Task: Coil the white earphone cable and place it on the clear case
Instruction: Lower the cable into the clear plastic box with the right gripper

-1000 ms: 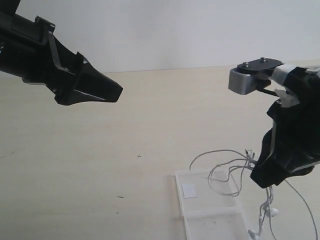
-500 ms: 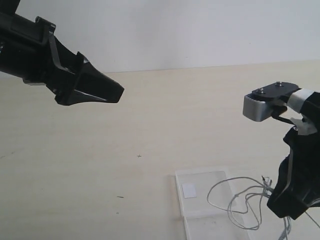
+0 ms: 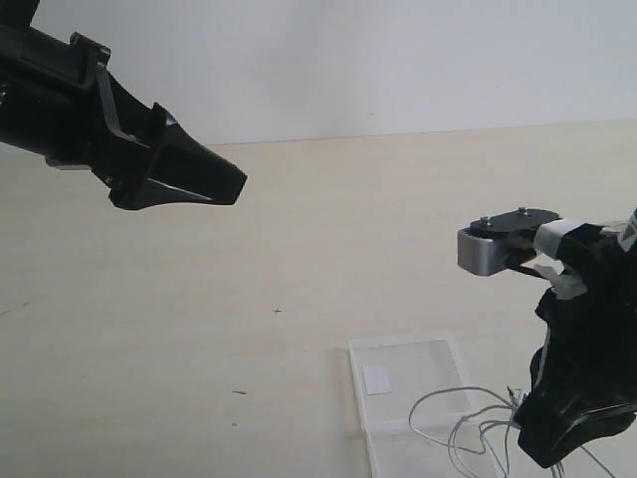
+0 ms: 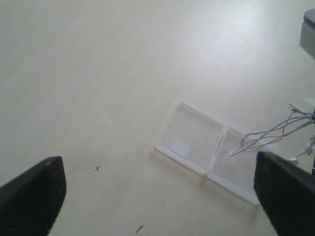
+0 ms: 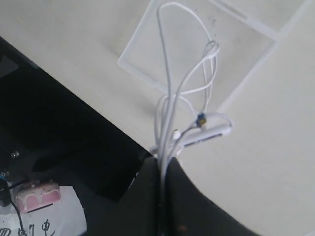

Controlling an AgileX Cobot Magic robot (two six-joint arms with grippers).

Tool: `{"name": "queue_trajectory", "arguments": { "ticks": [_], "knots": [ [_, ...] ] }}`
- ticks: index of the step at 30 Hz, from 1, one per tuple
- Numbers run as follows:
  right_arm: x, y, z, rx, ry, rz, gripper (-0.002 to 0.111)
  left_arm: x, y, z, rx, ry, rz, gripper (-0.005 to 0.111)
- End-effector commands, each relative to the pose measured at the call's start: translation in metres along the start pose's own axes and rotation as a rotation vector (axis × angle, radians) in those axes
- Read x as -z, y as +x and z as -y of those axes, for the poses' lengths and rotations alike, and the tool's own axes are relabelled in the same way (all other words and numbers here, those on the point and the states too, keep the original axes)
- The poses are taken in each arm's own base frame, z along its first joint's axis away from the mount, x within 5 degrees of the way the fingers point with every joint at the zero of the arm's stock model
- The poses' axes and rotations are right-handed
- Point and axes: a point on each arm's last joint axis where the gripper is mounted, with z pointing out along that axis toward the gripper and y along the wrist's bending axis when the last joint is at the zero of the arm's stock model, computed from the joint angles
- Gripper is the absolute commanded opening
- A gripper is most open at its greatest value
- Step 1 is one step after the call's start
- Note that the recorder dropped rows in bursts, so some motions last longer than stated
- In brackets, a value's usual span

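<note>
Pale worktop (image 3: pixel 299 249), flat clear plastic case (image 3: pixel 403 363). Our right tool (image 5: pixel 160 172) clamps thin white earphone cable (image 5: pixel 209 133); left tool (image 4: pixel 157 182) open.

Case on the desk at front right, cable over its near half.

From the exterior view I have the clear case (image 3: pixel 408 360) lying flat on the desk (image 3: pixel 299 229), right of the middle, one half behind the other. Its sticker (image 3: pixel 376 378) sits in the far half, toward the left side. My right end effector (image 3: pixel 549 450) is just beside the right edge of the near half. The white earphone cable (image 5: pixel 166 105) runs out from between its fingers, and the loops spread leftward over the near half and the hinge line. I cannot tell whether they touch the case. My left end effector (image 3: pixel 231 183) hangs above the desk at far left, behind and well apart from the case.
</note>
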Motion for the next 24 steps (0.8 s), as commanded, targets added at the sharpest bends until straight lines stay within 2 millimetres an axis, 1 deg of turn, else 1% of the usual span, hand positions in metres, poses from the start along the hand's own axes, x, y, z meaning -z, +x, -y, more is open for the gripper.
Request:
{"name": "queue_trajectory", "arguments": {
  "ticks": [1,5,7,9,13,18,20,24],
  "knots": [
    [-0.016,-0.006,0.007,-0.024,-0.023,-0.067,0.0,0.002,-0.002,0.002,0.005,0.006,0.016,0.1],
    [-0.028,-0.012,0.012,-0.043,-0.038,-0.124,0.0,0.002,-0.002,0.002,0.005,0.006,0.016,0.1],
    [-0.03,-0.016,0.014,-0.046,-0.041,-0.131,0.0,0.002,-0.002,0.002,0.005,0.006,0.016,0.1],
    [-0.024,-0.027,0.015,-0.038,-0.036,-0.106,0.0,0.002,-0.002,0.002,0.005,0.006,0.016,0.1],
    [-0.019,-0.039,0.016,-0.029,-0.029,-0.082,0.0,0.002,-0.001,0.002,0.005,0.008,0.015,0.1],
    [-0.026,-0.042,0.019,-0.041,-0.04,-0.109,0.0,0.002,-0.001,0.002,0.005,0.009,0.014,0.1],
    [-0.026,-0.042,0.019,-0.037,-0.048,-0.105,0.0,0.002,-0.001,0.002,0.005,0.009,0.014,0.1],
    [-0.019,-0.049,0.017,-0.029,-0.047,-0.071,0.0,0.002,-0.001,0.002,0.005,0.009,0.014,0.1]
  ]
}}
